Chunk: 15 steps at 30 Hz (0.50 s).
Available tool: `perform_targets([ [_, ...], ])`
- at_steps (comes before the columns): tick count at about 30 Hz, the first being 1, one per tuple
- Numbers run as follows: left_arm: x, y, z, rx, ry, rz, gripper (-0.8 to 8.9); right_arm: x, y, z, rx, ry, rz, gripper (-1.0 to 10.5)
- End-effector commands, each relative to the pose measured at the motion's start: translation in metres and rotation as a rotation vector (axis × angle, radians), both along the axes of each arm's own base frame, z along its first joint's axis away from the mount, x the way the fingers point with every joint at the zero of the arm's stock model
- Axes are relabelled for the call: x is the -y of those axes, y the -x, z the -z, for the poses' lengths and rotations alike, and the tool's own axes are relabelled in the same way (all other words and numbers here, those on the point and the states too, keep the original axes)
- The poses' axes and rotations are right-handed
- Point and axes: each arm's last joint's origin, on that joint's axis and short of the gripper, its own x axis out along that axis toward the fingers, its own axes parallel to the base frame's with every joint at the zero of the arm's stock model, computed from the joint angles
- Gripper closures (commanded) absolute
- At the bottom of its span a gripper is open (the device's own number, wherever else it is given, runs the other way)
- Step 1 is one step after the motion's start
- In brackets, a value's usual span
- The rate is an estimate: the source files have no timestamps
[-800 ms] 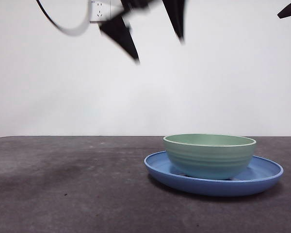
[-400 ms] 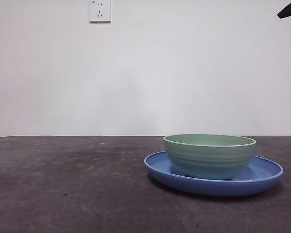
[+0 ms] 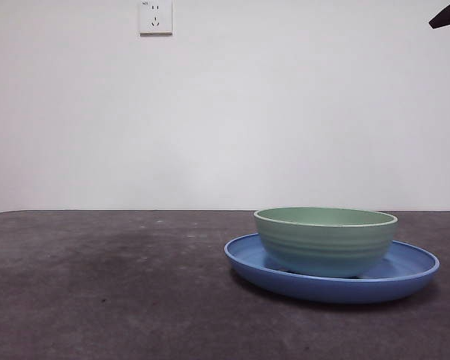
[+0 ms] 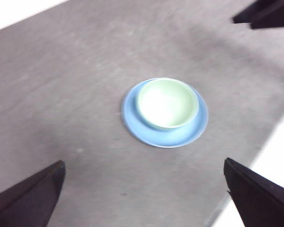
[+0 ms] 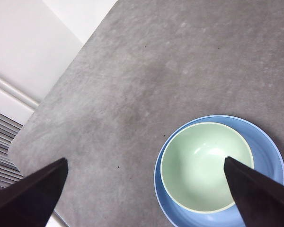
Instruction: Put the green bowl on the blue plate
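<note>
The dark grey, faintly mottled table [image 3: 105, 300] carried the wide, glossy medium-blue plate [image 3: 416, 264], and the pale mint-green ribbed bowl [image 3: 325, 241] sat upright inside its rim — a little off centre in both wrist views. The placing step looked finished; what remained, by my judgement, was only for the arms to pull back and rest, with no further grasp called for. The left gripper [image 4: 142, 198] hung high above the table with its jaws spread wide and empty. The right gripper [image 5: 146, 198] did likewise, nearer over the dishes. A second earlier a blurred black arm and cable crossed the top of the front view; these had gone, uncovering the white wall socket [image 3: 155, 16] — bowl and plate had not shifted.
</note>
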Motion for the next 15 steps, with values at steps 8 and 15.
perform_targets([
  [8, -0.017, 0.032, 0.046, -0.118, 0.128, 0.004, 2.47, -0.001, 0.000, -0.006, 0.029, 0.002, -0.011, 3.7],
  [15, -0.021, 0.038, 0.055, -0.114, 0.155, -0.006, 2.47, -0.001, 0.000, -0.006, 0.027, 0.002, -0.011, 3.7],
])
